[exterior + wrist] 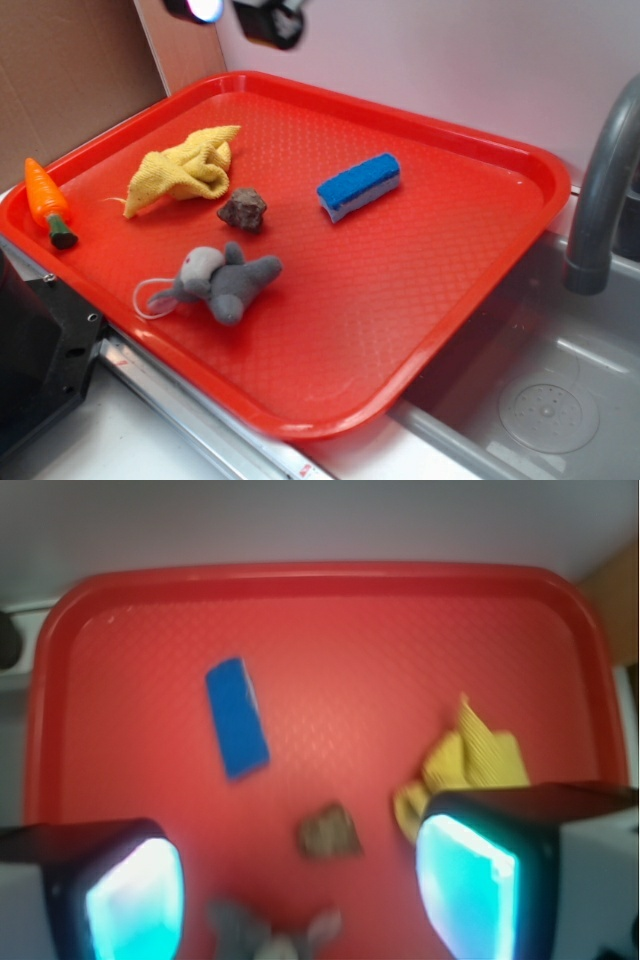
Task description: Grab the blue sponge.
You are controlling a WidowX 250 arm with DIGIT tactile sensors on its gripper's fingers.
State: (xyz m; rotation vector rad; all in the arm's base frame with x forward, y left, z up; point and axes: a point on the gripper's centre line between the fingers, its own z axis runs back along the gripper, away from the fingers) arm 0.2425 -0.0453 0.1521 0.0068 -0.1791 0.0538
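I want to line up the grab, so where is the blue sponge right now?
In the exterior view the blue sponge lies on the red tray, right of the brown rock and apart from it, toward the faucet side.

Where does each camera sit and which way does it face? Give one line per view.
Exterior: off the tray's front corner, raised, looking down across it toward the wall; only a bit of the gripper shows at top.
Wrist: on the arm, high, looking down; open gripper, glowing fingers at bottom.
Shared: tray, sponge, rock, cloth, mouse.
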